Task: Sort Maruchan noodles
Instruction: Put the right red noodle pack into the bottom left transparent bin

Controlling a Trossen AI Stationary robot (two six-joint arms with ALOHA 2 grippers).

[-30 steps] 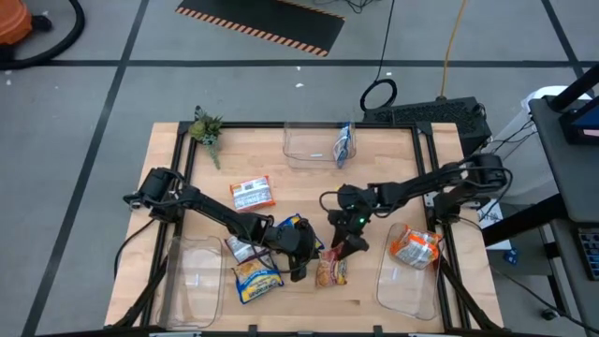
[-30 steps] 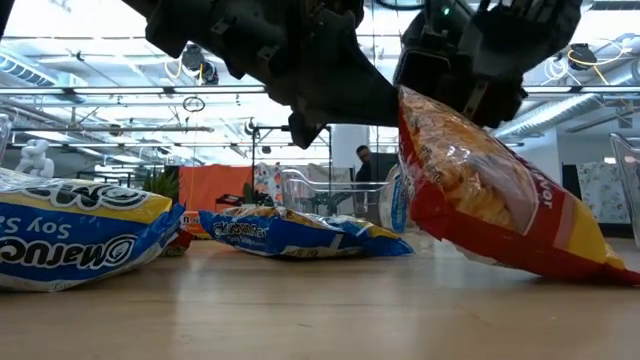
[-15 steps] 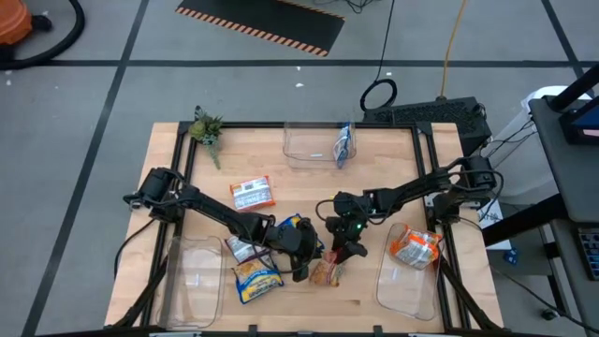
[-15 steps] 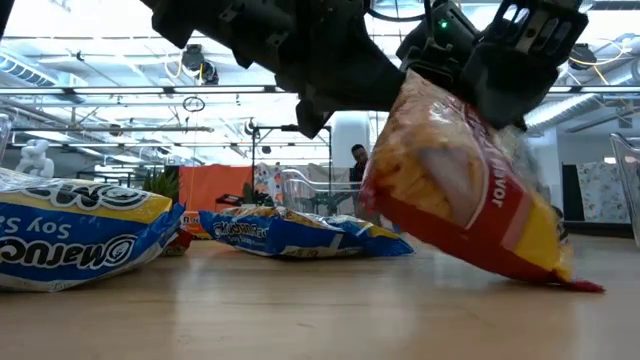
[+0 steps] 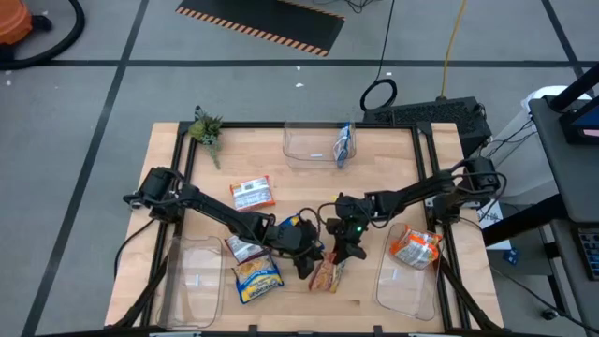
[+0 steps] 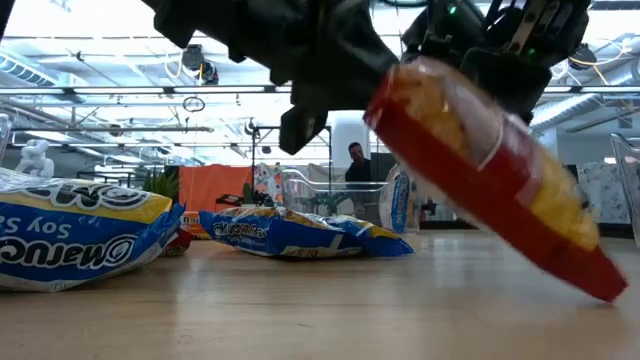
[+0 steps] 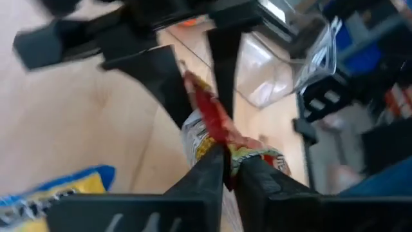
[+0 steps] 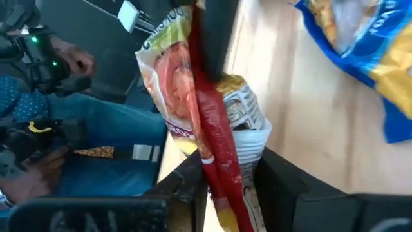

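Pinching one red-and-yellow ramen packet (image 5: 327,274) edge-up between them, left end effector (image 5: 309,261) and right end effector (image 5: 341,255) both grip it.

Overhead, the high camera is looking straight down on the whole wooden table (image 5: 374,150) from well above. Down at table level, the low camera is sitting close, facing across the boards into the room. Each wrist camera is peering forward past its own dark fingers, very near the work. All four are sharing one spot: the red noodle packet (image 5: 327,275) (image 6: 495,180) (image 7: 215,129) (image 8: 212,129) at the table's front middle.
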